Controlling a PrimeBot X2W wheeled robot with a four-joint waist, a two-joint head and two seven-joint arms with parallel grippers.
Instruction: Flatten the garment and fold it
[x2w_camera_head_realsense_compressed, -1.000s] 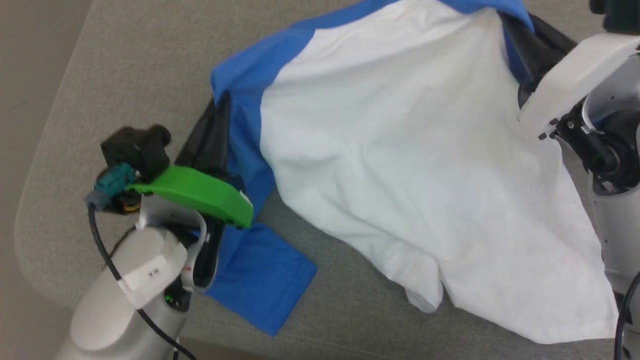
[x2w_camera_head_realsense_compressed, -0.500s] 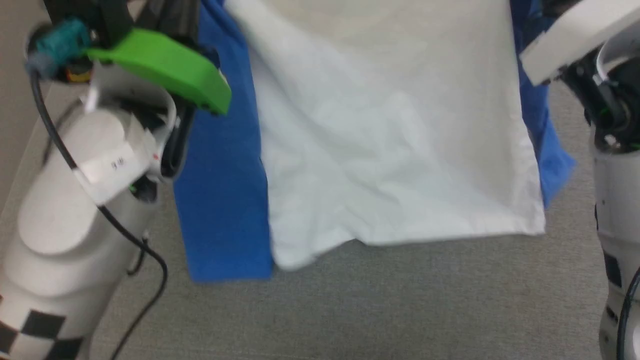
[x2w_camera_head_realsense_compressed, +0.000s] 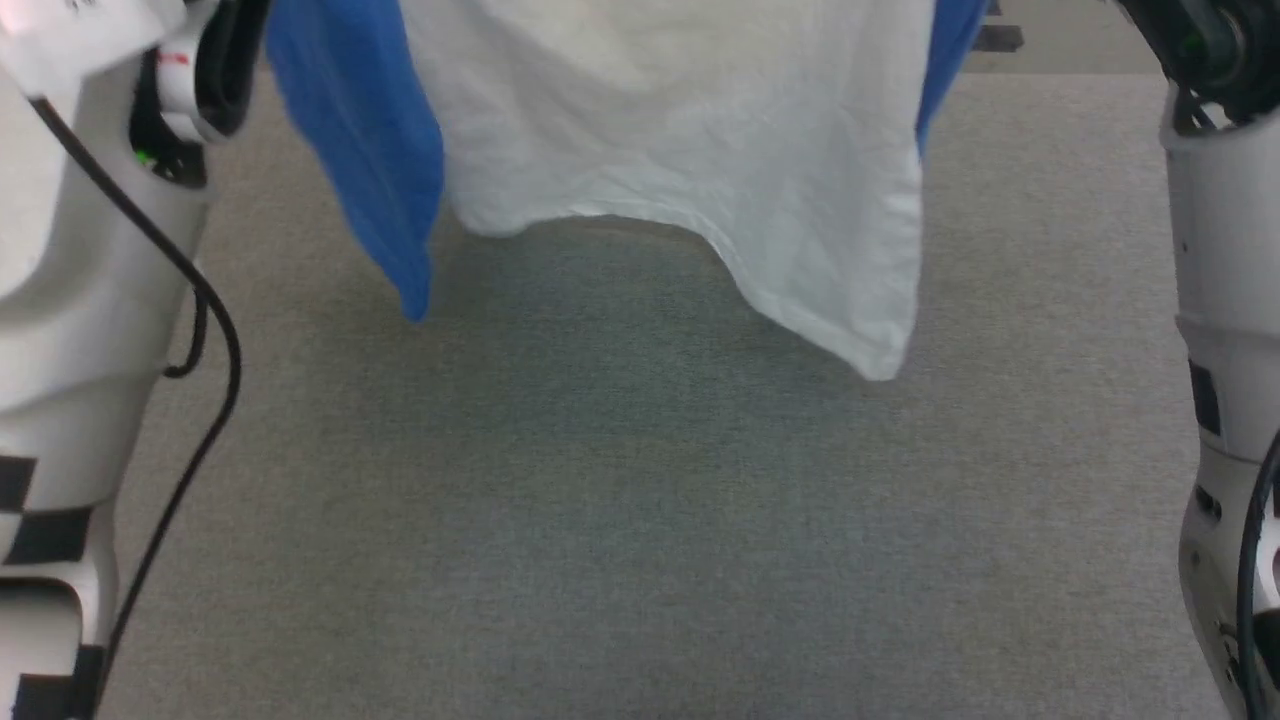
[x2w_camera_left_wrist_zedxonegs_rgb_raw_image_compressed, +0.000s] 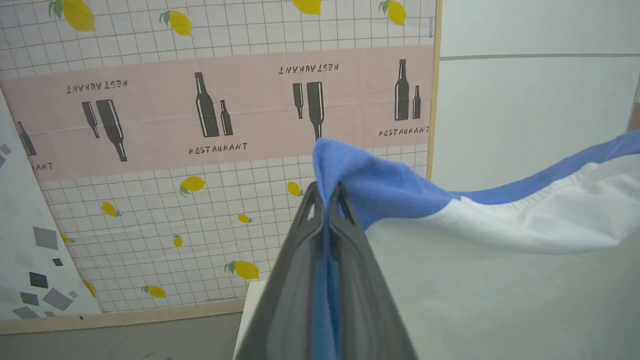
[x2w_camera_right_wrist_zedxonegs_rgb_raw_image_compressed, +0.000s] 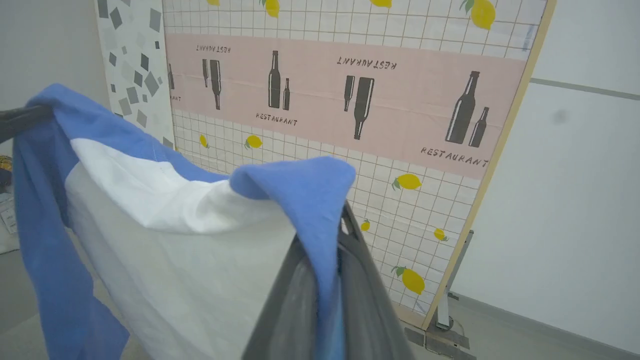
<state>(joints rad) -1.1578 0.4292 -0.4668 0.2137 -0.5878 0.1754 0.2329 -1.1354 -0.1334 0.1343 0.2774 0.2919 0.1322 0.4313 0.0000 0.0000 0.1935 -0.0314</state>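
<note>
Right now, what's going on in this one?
The robot holds the garment up in the air with both arms. The left gripper is shut on blue fabric at one shoulder, and the right gripper is shut on blue fabric at the other. The white body hangs spread between them, its hem apparently clear of the grey surface below. It is not yet laid flat or folded.

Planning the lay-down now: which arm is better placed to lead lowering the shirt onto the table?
Right, marginally. Both the left gripper and right gripper are shut on blue fabric, but the garment hem hangs lower on the right side, nearer the table.
</note>
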